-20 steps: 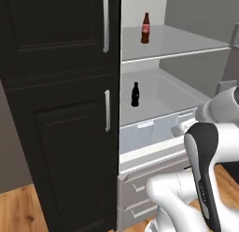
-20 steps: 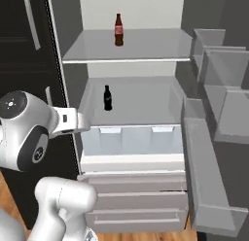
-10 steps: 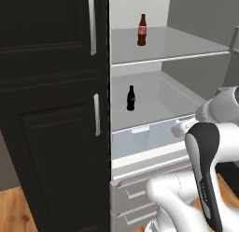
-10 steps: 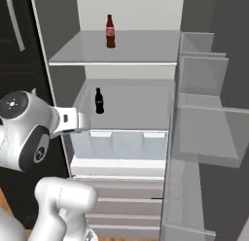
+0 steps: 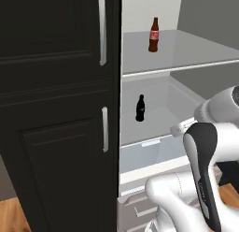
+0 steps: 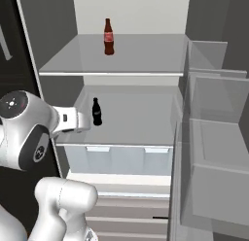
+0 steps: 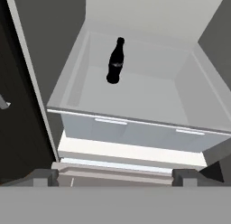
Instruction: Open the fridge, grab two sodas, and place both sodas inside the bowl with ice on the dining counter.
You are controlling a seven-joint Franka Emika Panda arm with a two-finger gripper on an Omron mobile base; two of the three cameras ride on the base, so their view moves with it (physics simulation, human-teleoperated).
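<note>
Fridge (image 6: 131,55) open, red-labelled cola bottle (image 6: 109,37) above, dark bottle (image 7: 115,60) below, labels unreadable

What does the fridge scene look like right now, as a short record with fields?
fridge door: open, pale shelved fridge interior exposed
upper shelf: brown cola glass bottle with red label, upright
lower shelf: all-dark glass bottle, upright
gripper: gripper open, holding nothing, short of the dark bottle
left of fridge: black panelled cabinet
</note>
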